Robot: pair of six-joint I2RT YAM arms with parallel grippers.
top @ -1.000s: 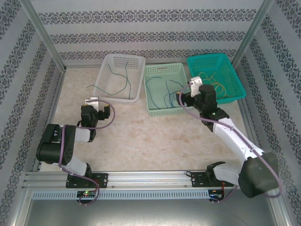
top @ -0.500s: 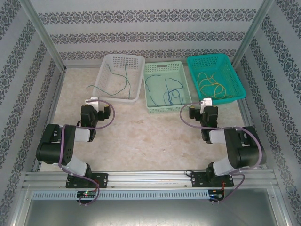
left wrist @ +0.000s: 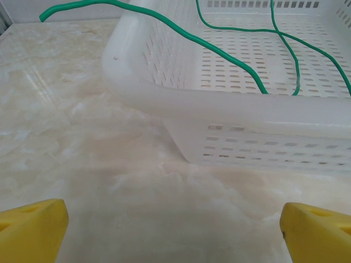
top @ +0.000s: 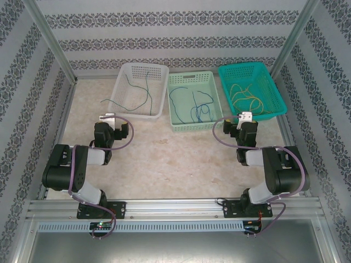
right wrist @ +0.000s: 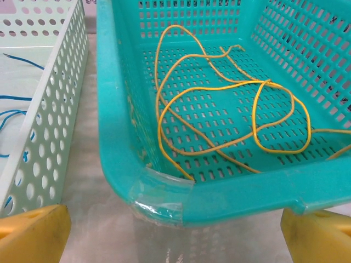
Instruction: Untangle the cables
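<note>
Back from the middle basket (top: 178,129), my right tool (top: 245,116) rests by the teal basket (right wrist: 112,120), apart and empty like the left tool (top: 107,116). Green cables (left wrist: 192,37) lie in the white basket (left wrist: 230,107), blue cables (top: 203,109) middle, yellow cables (right wrist: 219,86) teal; an overhanging green end (left wrist: 77,5) could snag.

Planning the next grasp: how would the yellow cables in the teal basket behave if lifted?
Likely floppy: the yellow cables lie in loose curved loops on the floor of the teal basket, so they'd probably sag from a single pinch. Thin, so probably very light. The loops cross, so lifting one may drag others.
</note>
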